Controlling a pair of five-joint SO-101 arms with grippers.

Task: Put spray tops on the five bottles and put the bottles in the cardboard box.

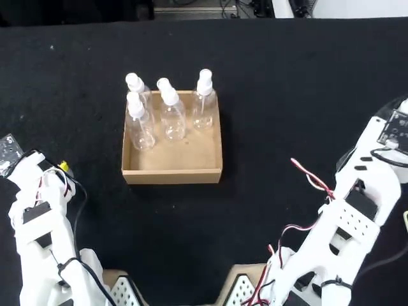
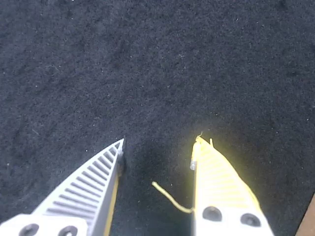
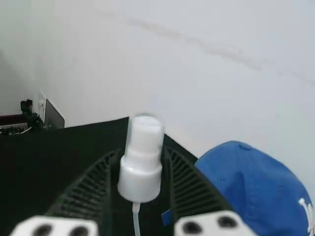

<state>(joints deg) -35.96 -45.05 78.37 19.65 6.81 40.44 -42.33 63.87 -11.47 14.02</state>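
Right wrist view: right jaws clamped on spray top [image 3: 141,162]; left wrist view: left jaws spread apart over black cloth [image 2: 147,73].

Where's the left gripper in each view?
High view: left gripper at the left edge, apart from the cardboard box.
Left wrist view: lower middle, open over bare black mat.
Right wrist view: faces away, toward a blue cap; right gripper shut on a spray top.
Shared landmark: the black mat, in all three.
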